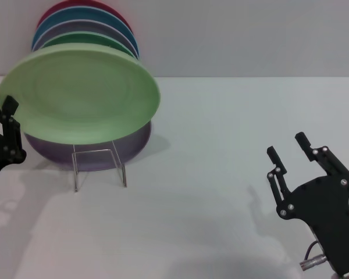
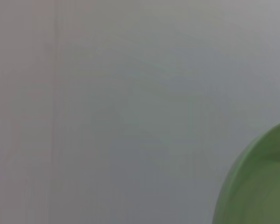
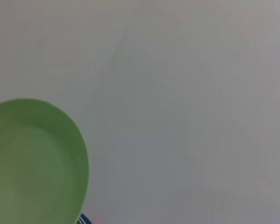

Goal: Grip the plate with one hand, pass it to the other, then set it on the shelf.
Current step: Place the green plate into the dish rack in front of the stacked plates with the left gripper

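The light mint-green plate hangs tilted at the left of the head view, just above the metal wire shelf. My left gripper is at the plate's left rim and looks shut on it. The plate's rim also shows in the left wrist view, and the plate shows in the right wrist view. My right gripper is open and empty, low over the table at the right, far from the plate.
A lilac-purple plate sits under the mint plate, behind the shelf's front loop. Behind stands a stack of plates: dark green, lilac, blue and red. The white table ends at a grey wall.
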Robot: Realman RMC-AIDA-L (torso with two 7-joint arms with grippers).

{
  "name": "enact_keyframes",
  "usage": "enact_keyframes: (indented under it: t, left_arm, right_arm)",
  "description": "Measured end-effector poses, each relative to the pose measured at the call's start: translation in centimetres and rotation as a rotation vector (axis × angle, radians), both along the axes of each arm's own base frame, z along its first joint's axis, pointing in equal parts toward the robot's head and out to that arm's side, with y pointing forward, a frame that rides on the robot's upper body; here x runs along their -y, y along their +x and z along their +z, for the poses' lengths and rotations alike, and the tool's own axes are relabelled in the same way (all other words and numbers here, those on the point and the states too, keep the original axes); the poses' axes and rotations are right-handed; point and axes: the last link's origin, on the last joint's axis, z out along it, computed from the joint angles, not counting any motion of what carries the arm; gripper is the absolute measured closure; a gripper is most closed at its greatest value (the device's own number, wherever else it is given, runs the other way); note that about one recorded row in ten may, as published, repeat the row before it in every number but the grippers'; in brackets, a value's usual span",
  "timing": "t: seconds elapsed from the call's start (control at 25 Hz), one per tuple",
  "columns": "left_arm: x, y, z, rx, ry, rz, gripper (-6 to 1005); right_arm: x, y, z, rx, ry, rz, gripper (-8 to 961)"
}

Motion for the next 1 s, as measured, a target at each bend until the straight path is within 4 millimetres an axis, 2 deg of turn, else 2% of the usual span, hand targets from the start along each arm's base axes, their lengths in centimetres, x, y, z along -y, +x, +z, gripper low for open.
enact_keyframes:
  t: [0.48,1.0]
  left_arm:
    - [0.0,-1.1,-0.5,-0.167,0.007,0.037,954]
    - [0.4,-2.3,-1.2,-0.213,-0.049,0.087,954]
  right_arm:
    - [-0.1,0.2,0.1,-0.002,0.007,-0.013,557]
    - [-0.1,0.3,0.0,0.003,0.001,-0.021,557]
